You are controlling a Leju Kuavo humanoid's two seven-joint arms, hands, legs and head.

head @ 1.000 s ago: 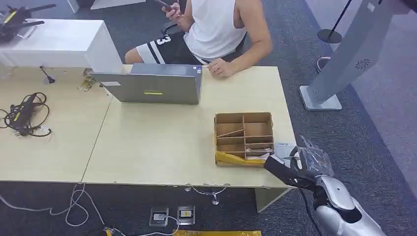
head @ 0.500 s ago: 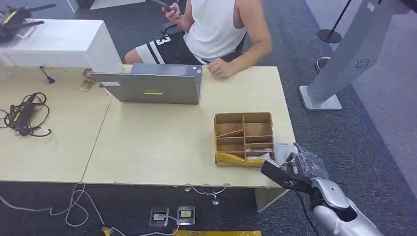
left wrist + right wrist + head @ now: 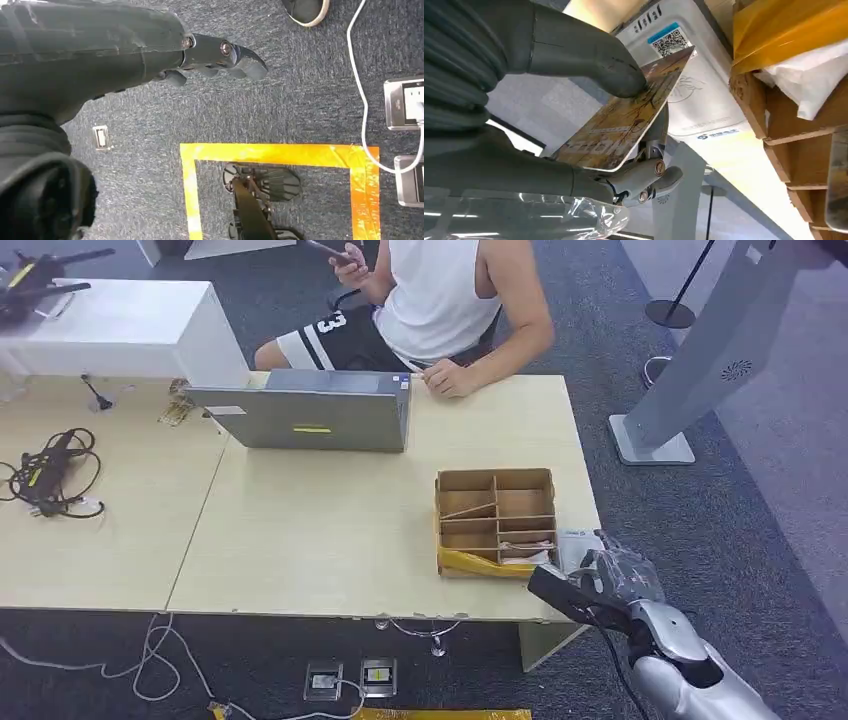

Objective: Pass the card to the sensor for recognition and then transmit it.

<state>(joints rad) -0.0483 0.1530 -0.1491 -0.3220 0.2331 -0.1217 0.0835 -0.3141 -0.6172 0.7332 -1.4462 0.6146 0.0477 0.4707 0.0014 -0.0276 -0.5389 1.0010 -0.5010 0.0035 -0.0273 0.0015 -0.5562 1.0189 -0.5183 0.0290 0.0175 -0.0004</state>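
Note:
My right hand (image 3: pixel 610 580) is at the table's near right corner, just right of the cardboard box (image 3: pixel 497 522). It pinches a brown patterned card (image 3: pixel 624 120) between thumb and fingers. The card's far edge hangs just above the white card sensor (image 3: pixel 696 90) with its QR sticker, which lies on the table beside the box (image 3: pixel 784 115); the sensor (image 3: pixel 575 545) is partly hidden by the hand in the head view. My left hand (image 3: pixel 215 55) hangs over the carpet with nothing in it, fingers slightly curled.
A person sits at the far side behind a grey laptop (image 3: pixel 315 412). Cables (image 3: pixel 50 475) lie at the table's left. A grey stand (image 3: pixel 690 370) rises right of the table. Yellow floor tape (image 3: pixel 275 155) and power sockets (image 3: pixel 405 105) lie below.
My right hand has moved down and slightly left with the card, closing in over the sensor. Over the last half second it has barely shifted.

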